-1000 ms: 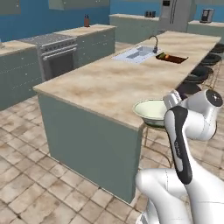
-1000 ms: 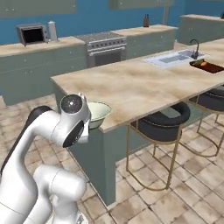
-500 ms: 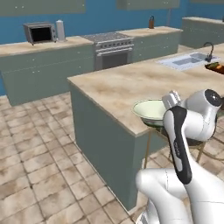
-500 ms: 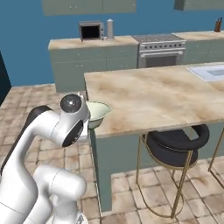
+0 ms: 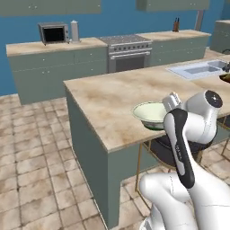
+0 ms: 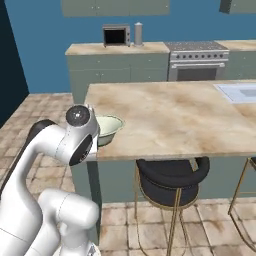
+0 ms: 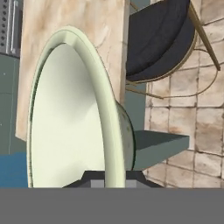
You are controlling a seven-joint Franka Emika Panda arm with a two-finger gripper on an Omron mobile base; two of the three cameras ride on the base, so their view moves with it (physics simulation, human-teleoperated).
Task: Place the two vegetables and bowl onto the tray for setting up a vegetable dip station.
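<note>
**A:** Where do we stand with the bowl [image 7: 70, 118]?

**B:** We have it. In the hand view its flared rim runs straight down between our finger tips, so the gripper [image 7: 111, 177] is pinched tight on the rim, one jaw inside the bowl and one outside. The jaws are as near together as they go, with only the thin ceramic wall between them.

**A:** And is it resting on anything?

**B:** We judge not. In the left base view the bowl [image 5: 152, 115] hangs off the jaws over the near edge of the island counter [image 5: 117, 96], just above the stone and not sitting on it. The right base view shows the same: the bowl [image 6: 106, 129] sits just beyond our wrist, at the counter's corner.

**A:** The tray?

**B:** We can't make it out for certain. Far past the jaws, just in front of the sink [image 5: 196, 70], a dark sliver at the frame's edge may be it, but it is too small to tell. The two vegetables we can't pick out either.

**A:** So how much is done?

**B:** From this, we count the bowl as picked up but not delivered. What's left is carrying it along the counter to the tray and setting it down. Whether the vegetables are already there, we can't tell. A stool [image 6: 172, 175] stands under the counter, below and to the side of the jaws.
</note>
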